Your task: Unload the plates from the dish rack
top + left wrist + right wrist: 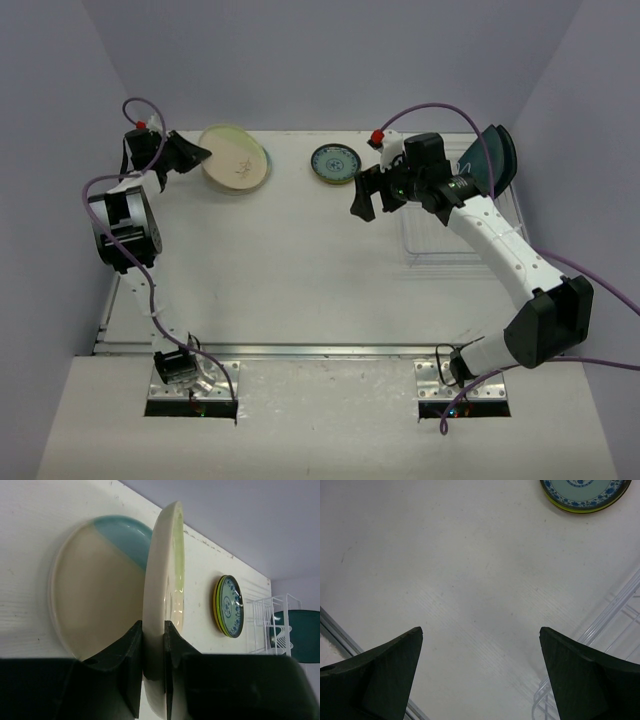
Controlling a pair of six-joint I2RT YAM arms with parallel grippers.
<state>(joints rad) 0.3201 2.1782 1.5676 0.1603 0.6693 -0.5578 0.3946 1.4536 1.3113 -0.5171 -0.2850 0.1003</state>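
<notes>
A: Left gripper [153, 635] first: slack or pressed in?
B: Pinched on the near rim of a cream plate [165, 580], one finger on each face. Held on edge and tilted, probably to be lowered flat rather than dropped.

A: Just beyond those fingers?
B: A cream and light-blue plate [95, 585], flat on the table [300, 270] right behind the held one. Likely the landing spot, with the larger rounds piled together.

A: Farther out?
B: To that gripper's right and well apart, a teal-patterned plate [231, 605] resting on a lime-green one [217, 605]. Small ones kept as their own stack, by the look of it. Past those, the dish rack [267, 625], with a dark-teal plate [300, 635] standing in its raised end.

A: And the right gripper [372, 192]?
B: Spread wide, holding nothing, hanging over bare table. Small stack ahead of its fingertips, rack close by on its right. Free to go for the dark-teal plate, in all likelihood; another dark plate right behind it in the rack.

A: Anything given by one view alone?
B: Left wrist view: the pinch itself and the blue part underneath, hard to tell apart from above. Top view: the whole rack and both arms at once. Right wrist view: only a corner of wire by the right finger, plus the patterned rim.
</notes>
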